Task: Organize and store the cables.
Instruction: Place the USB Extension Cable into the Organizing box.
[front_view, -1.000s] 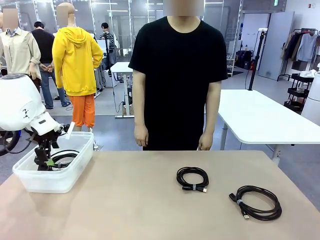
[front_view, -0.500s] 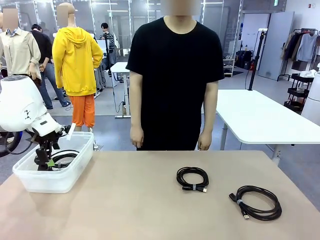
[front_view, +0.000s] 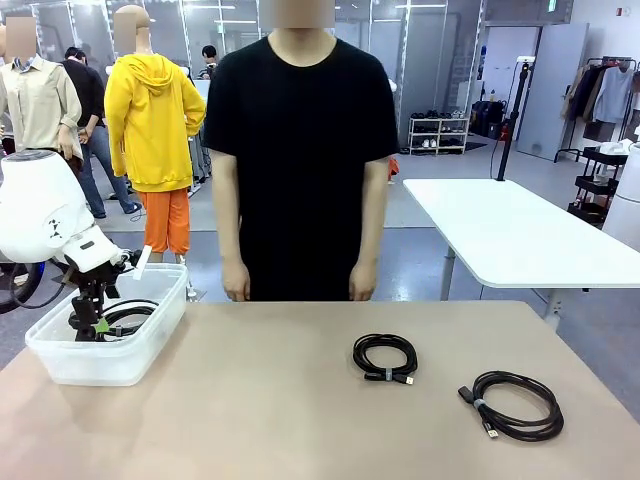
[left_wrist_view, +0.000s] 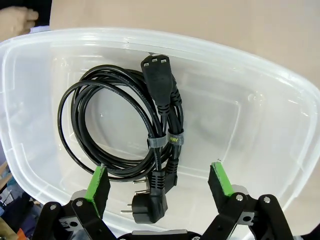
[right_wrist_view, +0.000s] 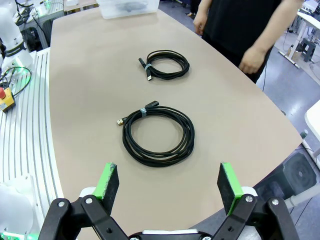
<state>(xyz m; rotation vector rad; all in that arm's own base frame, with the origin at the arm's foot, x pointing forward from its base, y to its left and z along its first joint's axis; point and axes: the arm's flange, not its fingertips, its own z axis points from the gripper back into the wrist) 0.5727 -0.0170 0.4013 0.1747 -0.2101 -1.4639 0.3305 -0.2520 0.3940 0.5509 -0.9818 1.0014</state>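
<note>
Neatly coiled and tie-bound, black cables (front_view: 385, 358) lie ungripped; left end effector (left_wrist_view: 159, 174) and right end effector (right_wrist_view: 168, 174) gape empty.

There are four coiled black cables: two in the bin, and two on the desk (front_view: 260, 420), the middle cable (front_view: 386, 376) and the right-hand cable (front_view: 477, 404). Each coil carries one tie, so four ties (left_wrist_view: 162, 142) in all. The bin cables have four plug ends (left_wrist_view: 155, 70), one at each end of each cord. There is one clear plastic bin (front_view: 110, 365) and one desk. Two tools are seen, the left tool (left_wrist_view: 159, 181) and the right tool (right_wrist_view: 169, 186), each with two green pads (left_wrist_view: 97, 184), four pads together. One person (front_view: 300, 150) stands at the far side, with two hands (front_view: 236, 290) showing.
</note>
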